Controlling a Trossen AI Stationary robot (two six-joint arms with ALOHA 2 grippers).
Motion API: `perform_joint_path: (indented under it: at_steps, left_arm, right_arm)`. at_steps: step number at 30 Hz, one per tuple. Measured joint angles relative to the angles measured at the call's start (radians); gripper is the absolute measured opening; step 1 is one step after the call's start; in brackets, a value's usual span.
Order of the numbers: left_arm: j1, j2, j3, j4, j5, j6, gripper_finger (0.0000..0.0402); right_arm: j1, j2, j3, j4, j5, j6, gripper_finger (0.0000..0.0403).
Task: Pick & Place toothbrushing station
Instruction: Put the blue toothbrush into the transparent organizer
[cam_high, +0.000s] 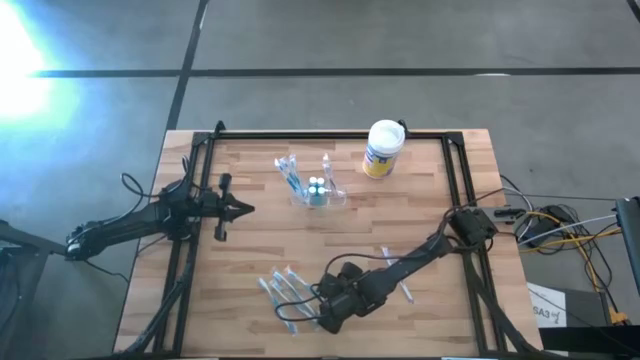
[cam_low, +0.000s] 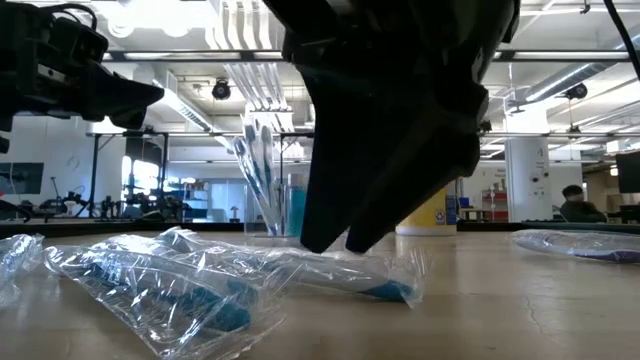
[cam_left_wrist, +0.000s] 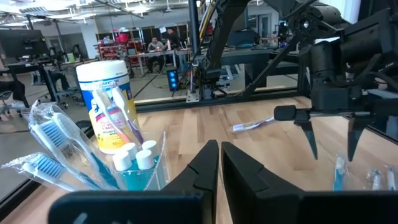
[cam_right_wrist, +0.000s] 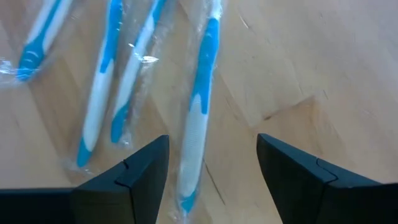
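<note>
Hovering low at the frame's bottom centre, the right gripper (cam_high: 322, 318) is spreading wide over wrapped toothbrushes (cam_high: 283, 292) on the wooden table (cam_high: 400, 215); the left gripper (cam_high: 246, 209), mid-left, is clenched, empty.

Right arm reaches in from the right edge of the table and stretches diagonally toward the front middle, wrist bent down so the right gripper (cam_right_wrist: 211, 162) points at the tabletop. Its two fingers (cam_right_wrist: 134, 177) are spread wide apart with nothing between them. Left arm just sits out on the left side, pretty much level, left gripper (cam_high: 243, 209) aimed toward the table's centre with fingers pinched together, holding nothing.
</note>
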Motion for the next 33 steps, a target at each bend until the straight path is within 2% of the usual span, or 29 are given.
perform_joint_path:
  at_steps: [12,15,18,22,28,30,33]
  left_arm:
    - [-0.001,0.000,0.000,0.001,0.003,0.000,0.0026]
    - [-0.001,0.000,0.000,-0.001,0.004,0.000,0.0026]
    - [-0.001,0.000,0.000,-0.003,0.003,0.000,0.0026]
    - [-0.001,0.000,0.000,-0.012,0.002,0.001,0.0026]
    - [0.000,0.000,0.000,-0.017,-0.005,0.010,0.0026]
    - [0.000,0.000,0.000,-0.019,-0.023,0.011,0.0026]
    - [0.000,0.000,0.000,-0.019,-0.026,0.015,0.0026]
  right_arm:
    - [0.000,0.060,0.002,-0.019,-0.041,-0.009,0.0234]
    - [-0.001,0.061,0.002,-0.029,-0.041,-0.015,0.0222]
    - [-0.001,0.053,0.000,-0.038,-0.041,-0.046,0.0191]
    - [-0.012,0.035,-0.001,-0.058,-0.049,-0.130,0.0128]
    - [-0.030,0.003,-0.006,-0.098,-0.053,-0.154,0.0036]
    - [-0.030,-0.008,-0.005,-0.101,-0.038,-0.165,0.0020]
    - [-0.030,-0.028,-0.003,-0.103,-0.032,-0.174,0.0022]
